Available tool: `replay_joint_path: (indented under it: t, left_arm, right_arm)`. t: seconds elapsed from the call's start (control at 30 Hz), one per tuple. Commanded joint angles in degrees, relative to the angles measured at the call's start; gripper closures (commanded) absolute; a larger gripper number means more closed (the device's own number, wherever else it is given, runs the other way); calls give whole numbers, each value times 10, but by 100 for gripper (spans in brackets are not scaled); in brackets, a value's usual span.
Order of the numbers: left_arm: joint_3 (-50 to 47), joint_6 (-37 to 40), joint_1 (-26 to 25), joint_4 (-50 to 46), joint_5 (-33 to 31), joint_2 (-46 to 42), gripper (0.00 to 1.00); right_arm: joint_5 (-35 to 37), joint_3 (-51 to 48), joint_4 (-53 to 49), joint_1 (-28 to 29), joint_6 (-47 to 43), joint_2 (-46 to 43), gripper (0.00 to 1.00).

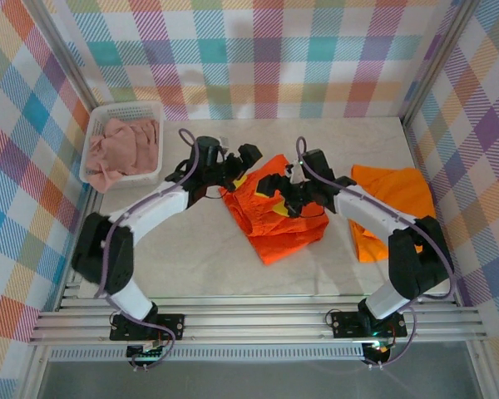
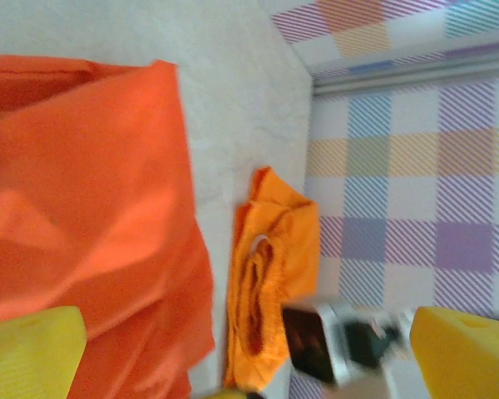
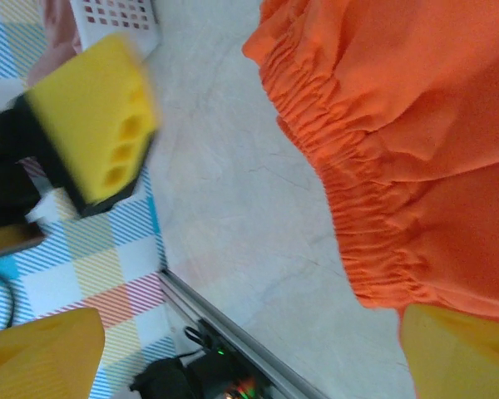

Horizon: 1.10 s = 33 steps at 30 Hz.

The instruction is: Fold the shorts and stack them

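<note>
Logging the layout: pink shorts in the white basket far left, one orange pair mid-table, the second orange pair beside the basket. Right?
One slip: the top external view shows the second orange pair by the right wall, far from the basket. The pink shorts in it and the mid-table orange pair are as you say.

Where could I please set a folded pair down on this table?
The widest bare table lies between its near edge and the red-orange shorts. A narrower strip runs along the back wall, from the white mesh basket to the lighter orange shorts. The left arm and right arm crowd the middle.
</note>
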Motion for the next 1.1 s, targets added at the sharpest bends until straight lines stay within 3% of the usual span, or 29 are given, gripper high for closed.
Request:
replay_joint_path:
  t: [0.0,0.17,0.43,0.8,0.9,1.07]
  left_arm:
    - [38,-15,5,27,19,51,0]
    - [22,-37,16,68,9,118,0]
    - [-26,-28,28,98,-7,167,0]
    - [-20,37,37,62,-9,182,0]
    - [16,82,37,10,-7,147,0]
    - [137,189,34,-138,-2,103,0]
  right_arm:
    - [2,-10,159,19,99,20,9]
    - [27,-66,275,45,196,68,10]
    - [54,-135,346,79,253,117,13]
    - [46,-196,339,119,248,79,14]
    - [45,-169,237,119,165,14,13]
    - [161,-67,-115,100,-48,-130,11]
